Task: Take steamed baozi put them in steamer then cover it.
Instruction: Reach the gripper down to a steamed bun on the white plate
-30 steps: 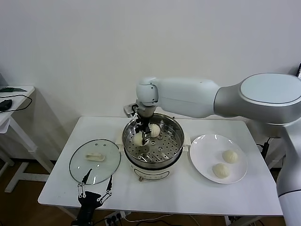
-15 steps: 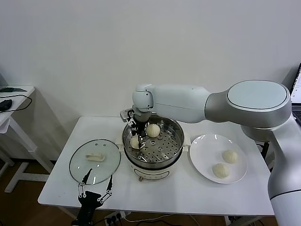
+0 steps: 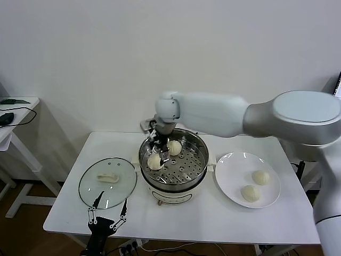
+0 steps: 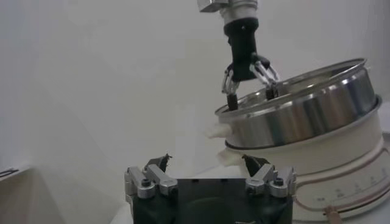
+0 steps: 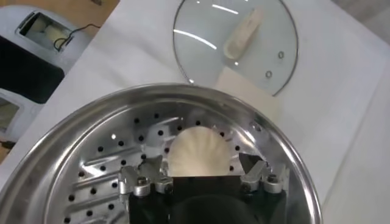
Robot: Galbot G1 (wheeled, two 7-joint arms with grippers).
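Note:
The steamer [image 3: 198, 172] stands mid-table and holds two baozi, one at its left [image 3: 155, 162] and one at the back [image 3: 174, 148]. My right gripper [image 3: 160, 151] hangs open just above the left one. In the right wrist view the open jaws [image 5: 201, 164] straddle that baozi [image 5: 198, 149], which rests on the perforated tray [image 5: 103, 164]. Two more baozi [image 3: 260, 177] [image 3: 250, 193] lie on the white plate [image 3: 234, 165]. The glass cover [image 3: 120, 189] lies flat left of the steamer. My left gripper [image 3: 110, 205] is open and empty at the table's front edge.
The cover's cream handle [image 3: 106, 177] points up; the cover also shows in the right wrist view [image 5: 207, 42]. In the left wrist view the steamer's steel wall [image 4: 304, 109] is ahead of the left gripper [image 4: 206, 163], with the right gripper [image 4: 250, 91] above its rim.
My right gripper opened wider over the baozi at the left side of the steamer tray and now sits slightly above it. The left arm has not moved.

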